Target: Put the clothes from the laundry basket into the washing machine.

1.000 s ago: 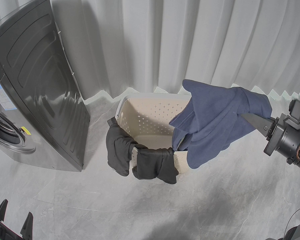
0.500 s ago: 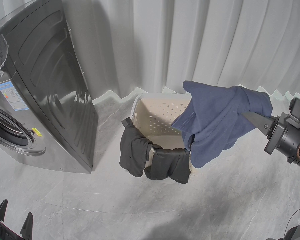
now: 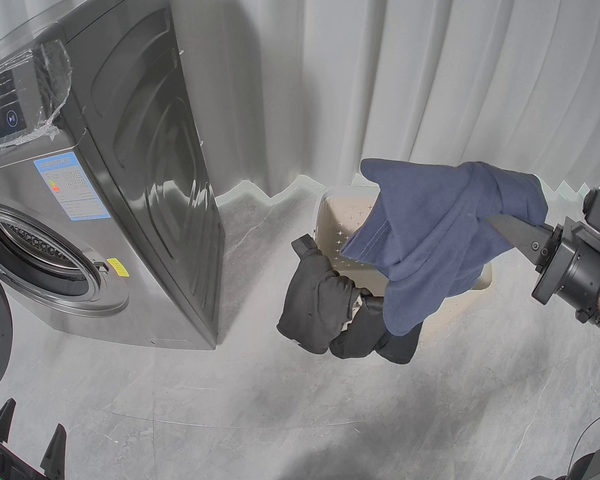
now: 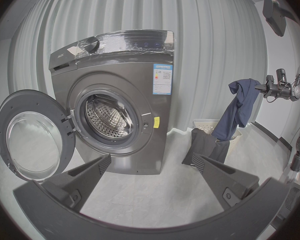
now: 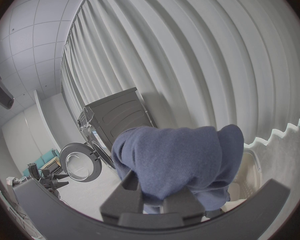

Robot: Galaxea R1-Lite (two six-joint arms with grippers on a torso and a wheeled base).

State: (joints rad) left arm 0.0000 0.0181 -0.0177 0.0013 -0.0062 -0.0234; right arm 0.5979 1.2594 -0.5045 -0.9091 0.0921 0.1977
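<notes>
The fingers of the right gripper (image 5: 156,197) are clamped on a bunched fold of the blue shirt (image 3: 440,235). The cloth is heaped over the fingertips and the rest hangs down in a long tail. The shirt is held up in the air, with its lower end hanging just over the near rim of the basket (image 3: 333,215). A black garment (image 3: 320,298) is draped over that rim and sags down the outside. The left gripper (image 4: 150,158) is held up well above the floor with its fingers apart and nothing between them, facing the washing machine (image 3: 147,168). The machine's door (image 4: 33,134) is swung wide open, and the drum (image 4: 110,117) looks empty.

The step in hand seems to be carrying the shirt over to the drum. The tail should be lifted well clear of the basket rim and the black garment before moving sideways, or it may drag them along. The bunched end should go deep through the opening, away from the door, and the fingers should open only once most of the cloth is inside. Any tail left over the lip can be pushed in by the free left gripper.
</notes>
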